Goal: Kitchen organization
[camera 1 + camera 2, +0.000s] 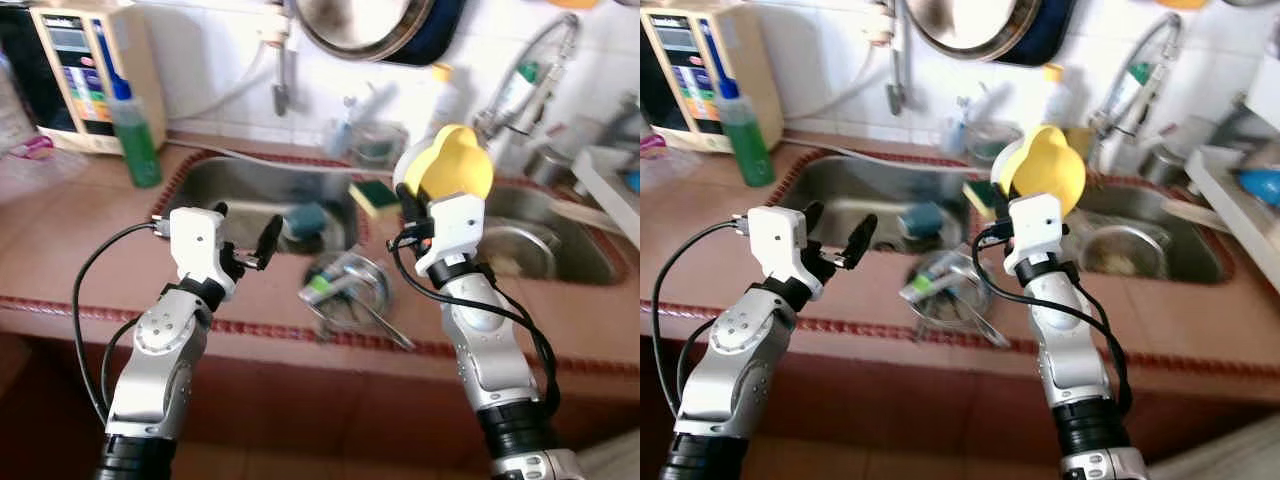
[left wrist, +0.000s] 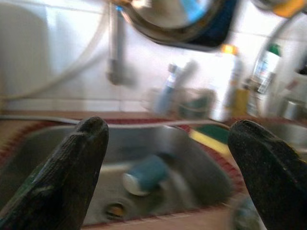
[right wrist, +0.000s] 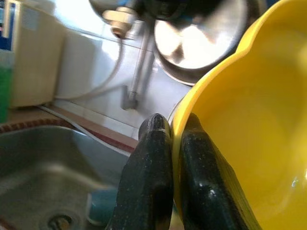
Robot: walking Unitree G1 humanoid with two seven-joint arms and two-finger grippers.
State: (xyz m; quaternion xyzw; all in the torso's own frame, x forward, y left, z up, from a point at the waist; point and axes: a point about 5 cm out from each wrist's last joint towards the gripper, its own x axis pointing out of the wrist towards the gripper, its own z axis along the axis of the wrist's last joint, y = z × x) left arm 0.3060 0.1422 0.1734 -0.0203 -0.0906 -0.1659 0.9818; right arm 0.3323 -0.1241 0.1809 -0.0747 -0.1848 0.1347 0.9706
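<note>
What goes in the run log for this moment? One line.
right gripper: shut on yellow bowl, held above sink | left gripper: open, empty | blue cup: in sink

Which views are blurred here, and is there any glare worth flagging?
Left and right eye views: mild motion blur, worst on the strainer on the counter and the bottles by the wall. Left wrist view: soft throughout; the open left tool frames a smeared blue cup. Right wrist view: sharpest, right tool pinching the yellow bowl rim; bright glare on the hanging pan.
</note>
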